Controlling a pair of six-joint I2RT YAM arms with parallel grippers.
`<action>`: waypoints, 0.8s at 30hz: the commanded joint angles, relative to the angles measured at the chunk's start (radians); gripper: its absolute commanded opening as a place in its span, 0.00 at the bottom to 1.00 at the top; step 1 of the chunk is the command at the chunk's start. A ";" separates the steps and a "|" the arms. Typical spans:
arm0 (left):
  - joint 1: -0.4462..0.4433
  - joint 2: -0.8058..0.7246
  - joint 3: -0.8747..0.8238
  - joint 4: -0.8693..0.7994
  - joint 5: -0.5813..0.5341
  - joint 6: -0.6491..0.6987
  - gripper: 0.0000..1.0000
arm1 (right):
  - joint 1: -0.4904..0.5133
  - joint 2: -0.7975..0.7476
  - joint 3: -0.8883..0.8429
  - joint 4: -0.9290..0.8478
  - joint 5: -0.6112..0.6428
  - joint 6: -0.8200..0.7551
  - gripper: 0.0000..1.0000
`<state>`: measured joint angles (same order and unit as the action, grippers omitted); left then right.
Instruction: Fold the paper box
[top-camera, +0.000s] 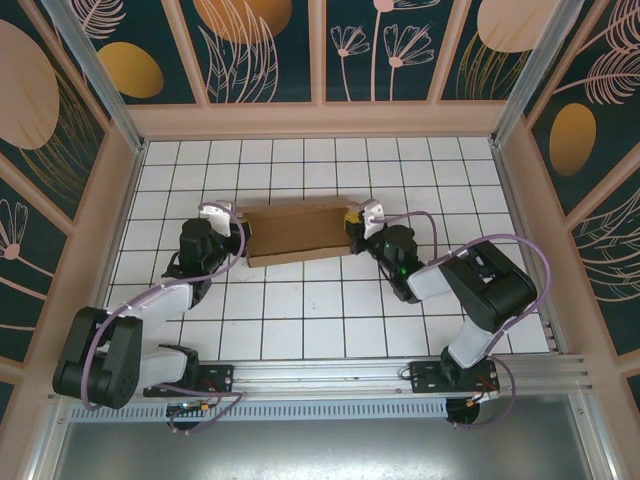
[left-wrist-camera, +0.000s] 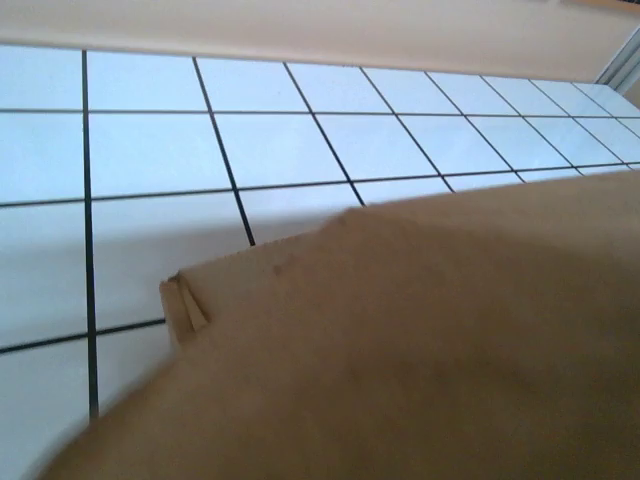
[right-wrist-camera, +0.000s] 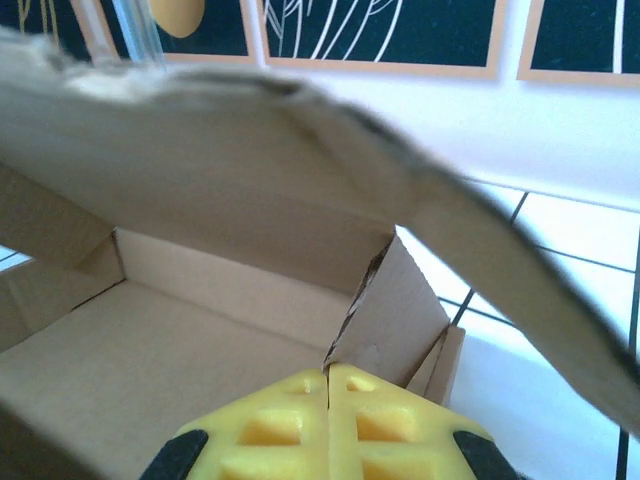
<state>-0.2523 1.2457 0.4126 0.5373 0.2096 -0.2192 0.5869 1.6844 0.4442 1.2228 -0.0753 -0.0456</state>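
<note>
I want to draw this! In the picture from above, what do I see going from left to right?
black-and-white left robot arm → plain brown cardboard paper box → black-and-white right robot arm

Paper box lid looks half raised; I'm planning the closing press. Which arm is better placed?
Probably left: its wrist camera looks onto the outside of the paper box, whereas the right gripper, shut, points inside beneath the raised lid.

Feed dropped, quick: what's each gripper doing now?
Left gripper: closed, at the left end of the brown corrugated cardboard box; whether it grips cannot be told.
Right gripper: closed, yellow fingers pressed together, empty.
</note>
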 joint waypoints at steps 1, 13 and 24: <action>-0.021 -0.035 -0.048 -0.039 -0.005 -0.063 0.00 | 0.027 -0.016 -0.056 0.070 -0.019 -0.002 0.00; -0.037 -0.071 -0.103 -0.088 -0.109 -0.128 0.00 | 0.030 -0.034 -0.156 0.170 -0.001 0.034 0.10; -0.043 -0.046 -0.071 -0.119 -0.107 -0.107 0.00 | 0.038 -0.300 -0.386 0.303 0.084 0.191 0.37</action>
<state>-0.2886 1.1831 0.3164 0.4641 0.1104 -0.3271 0.6117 1.4776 0.1204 1.4036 -0.0372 0.0631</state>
